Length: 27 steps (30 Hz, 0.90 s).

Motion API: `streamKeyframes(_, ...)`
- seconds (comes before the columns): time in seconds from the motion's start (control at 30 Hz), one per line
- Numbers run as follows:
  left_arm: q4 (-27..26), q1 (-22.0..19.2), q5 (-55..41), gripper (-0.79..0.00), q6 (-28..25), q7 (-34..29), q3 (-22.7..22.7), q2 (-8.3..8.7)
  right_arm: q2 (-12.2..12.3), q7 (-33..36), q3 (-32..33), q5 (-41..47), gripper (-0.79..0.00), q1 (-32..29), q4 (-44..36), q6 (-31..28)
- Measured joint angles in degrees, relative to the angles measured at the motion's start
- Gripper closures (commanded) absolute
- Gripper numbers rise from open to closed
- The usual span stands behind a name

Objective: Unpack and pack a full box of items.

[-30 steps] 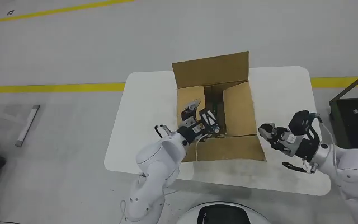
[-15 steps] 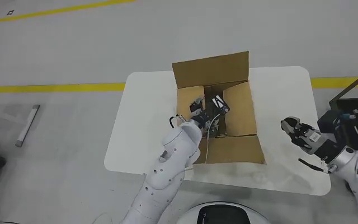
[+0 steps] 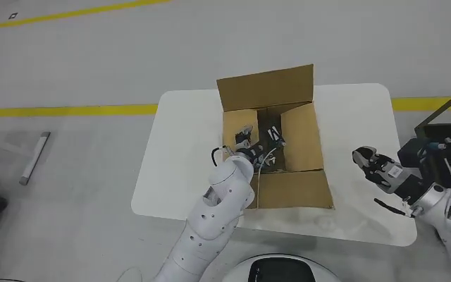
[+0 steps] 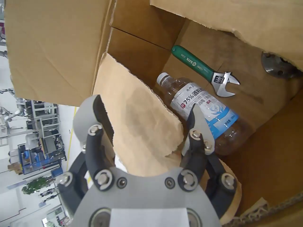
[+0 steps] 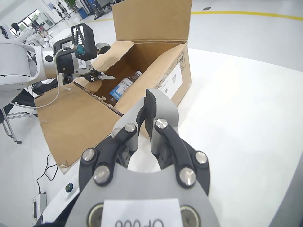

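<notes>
Top view: brown cardboard box (image 3: 266,86) stands open near the middle of the white round-cornered table (image 3: 176,162), the near flap folded out, the side flaps leaning inward, the far flap upright. Left gripper (image 3: 258,139) is at the box's left inner edge, reaching into the opening. Right gripper (image 3: 362,156) hangs over bare table to the right, well apart from the box. A yellow floor line (image 3: 77,110) runs behind the table. Left wrist view: left gripper (image 4: 144,112) released, fingers spread wide, one to either side of the torn-edged cardboard flap (image 4: 137,128) but not pinching it. On the box floor beyond lies a clear plastic bottle (image 4: 213,121) on its side, white cap toward the far corner, blue-and-white label facing up; one fingertip sits just over its label. Just beside the bottle, a green-handled adjustable wrench (image 4: 206,72) lies flat, steel head pointing away from the corner. A round grey metal part (image 4: 274,64) is half hidden under the opposite flap; cannot tell what it is. Right wrist view: right gripper (image 5: 148,112) clenched, fingers pressed together with nothing between them, above the table with the box ahead. The box wall facing it carries a white label. The other arm's gripper reaches in over the near-left flap, the bottle visible inside below it.
</notes>
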Motion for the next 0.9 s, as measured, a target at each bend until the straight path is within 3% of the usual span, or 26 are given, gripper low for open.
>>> streamKeyframes(0.33,-4.9,3.5,3.1,0.0,-2.1,1.7,-1.9,0.8,0.0,0.2,-1.1,-0.5,0.0,1.1,0.0,0.4)
streamKeyframes(0.53,-10.3,6.7,3.8,0.0,-5.5,3.3,-3.1,1.46,0.1,1.0,-0.5,0.8,0.0,1.5,-1.5,0.5)
streamKeyframes(0.9,-19.5,11.4,-4.3,0.0,-10.6,1.9,-6.4,1.9,0.6,8.1,-0.4,2.6,0.0,2.3,-5.0,-0.4)
